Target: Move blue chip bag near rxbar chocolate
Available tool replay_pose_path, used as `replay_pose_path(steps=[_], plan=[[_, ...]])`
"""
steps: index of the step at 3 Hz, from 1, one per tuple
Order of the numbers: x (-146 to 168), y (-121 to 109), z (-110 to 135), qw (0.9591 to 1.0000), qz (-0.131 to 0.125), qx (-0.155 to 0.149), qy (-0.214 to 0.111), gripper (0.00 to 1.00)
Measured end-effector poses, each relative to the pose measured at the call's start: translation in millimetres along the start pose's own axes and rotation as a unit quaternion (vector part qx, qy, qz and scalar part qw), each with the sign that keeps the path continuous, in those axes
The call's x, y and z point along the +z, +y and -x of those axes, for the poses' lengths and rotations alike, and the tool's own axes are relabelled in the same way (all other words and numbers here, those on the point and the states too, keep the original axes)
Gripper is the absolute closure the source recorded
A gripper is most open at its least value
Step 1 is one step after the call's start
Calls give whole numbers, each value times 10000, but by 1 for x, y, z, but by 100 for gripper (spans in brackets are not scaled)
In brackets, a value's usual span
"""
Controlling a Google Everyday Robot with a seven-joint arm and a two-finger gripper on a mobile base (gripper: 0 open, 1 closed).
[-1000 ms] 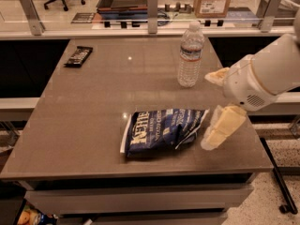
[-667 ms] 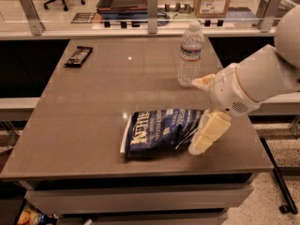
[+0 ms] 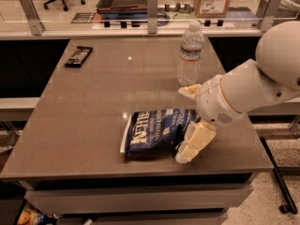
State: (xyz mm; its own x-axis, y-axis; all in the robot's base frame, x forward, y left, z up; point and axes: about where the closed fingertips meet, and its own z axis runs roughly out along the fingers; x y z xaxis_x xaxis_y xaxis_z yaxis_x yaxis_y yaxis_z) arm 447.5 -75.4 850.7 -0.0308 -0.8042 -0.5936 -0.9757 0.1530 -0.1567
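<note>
You are seeing the gripper hanging at the 3 o'clock end of the blue chip bag. Its fingers are spreading wide, one past the bag's far edge and one at its near edge. The bag is lying flat toward 5 o'clock on the worktop. The rxbar chocolate is lying well apart from it, at 11 o'clock. A water bottle is standing upright at 1 o'clock.
</note>
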Motion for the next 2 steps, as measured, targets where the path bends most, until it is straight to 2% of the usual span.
replay_pose_path(steps=[1,2], plan=[[9,5,6,9998,68,-124,-122,16],[9,5,8,9998,70,-142,-116,40]])
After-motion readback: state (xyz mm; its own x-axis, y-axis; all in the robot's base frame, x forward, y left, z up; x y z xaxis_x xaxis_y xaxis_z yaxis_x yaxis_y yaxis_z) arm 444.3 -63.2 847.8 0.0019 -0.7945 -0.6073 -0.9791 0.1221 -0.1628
